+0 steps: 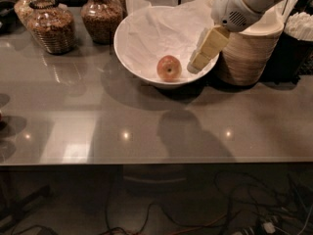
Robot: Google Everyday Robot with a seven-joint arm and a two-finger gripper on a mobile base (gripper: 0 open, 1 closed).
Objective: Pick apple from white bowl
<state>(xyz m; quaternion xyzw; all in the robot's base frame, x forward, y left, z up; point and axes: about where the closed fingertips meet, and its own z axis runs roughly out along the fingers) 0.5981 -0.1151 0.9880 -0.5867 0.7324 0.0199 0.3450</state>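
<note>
Apple: the apple [168, 67] lies low in the white bowl [117, 48], a little right of its middle, resting on the crinkled white paper lining [156, 31].
White bowl: it stands toward the back of the glossy grey table [146, 136].
My gripper: my gripper [195, 65] hangs tilted over the bowl's right rim, tip pointing down and left, just beside the apple and apart from it (whether it is spread or pressed together I cannot tell).
My arm: its white housing [239, 6] comes in from the upper right.
Right of bowl: a stack of beige disposable bowls [247, 58], just beside the white bowl.
Left of bowl: two glass jars [100, 13] with brown filling.
Below table: loose cables [234, 199].
</note>
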